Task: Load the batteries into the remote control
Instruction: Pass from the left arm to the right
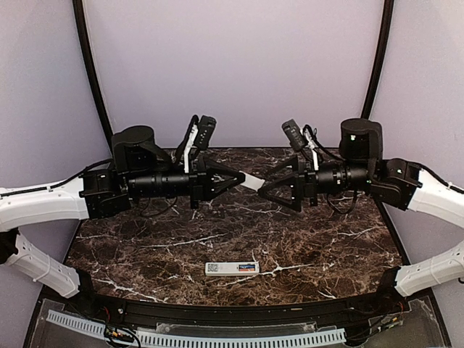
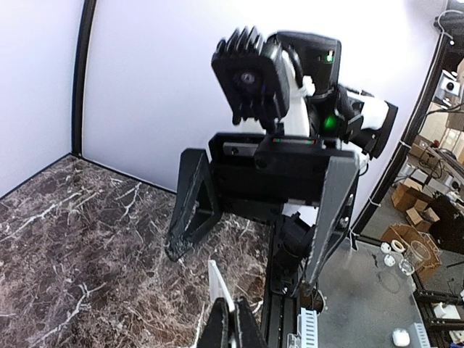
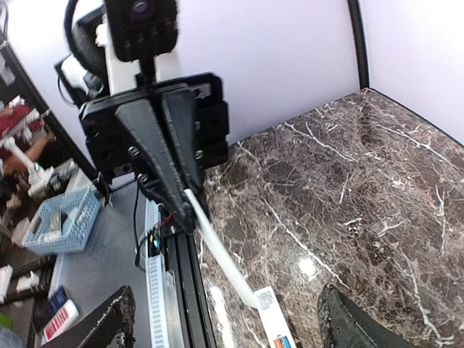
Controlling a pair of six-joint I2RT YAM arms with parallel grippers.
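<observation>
White arms (image 1: 40, 204), black wrists (image 1: 163, 183), perhaps green-lit.

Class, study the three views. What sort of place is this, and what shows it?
Probably a robotics lab test cell: a left arm and right arm mounted at a marble-patterned table walled in white, with cardboard boxes and a blue basket beyond its edge.

From my console I counted two arms (image 1: 43, 203), two wrist cameras (image 1: 205, 130), two tools, the left tool (image 1: 243, 177) and the right tool (image 1: 265, 186), one table (image 1: 145, 246), one remote control (image 1: 230, 267), two batteries (image 3: 283, 341), one orange-red and one blue, and one thin white strip (image 3: 217, 254).
</observation>
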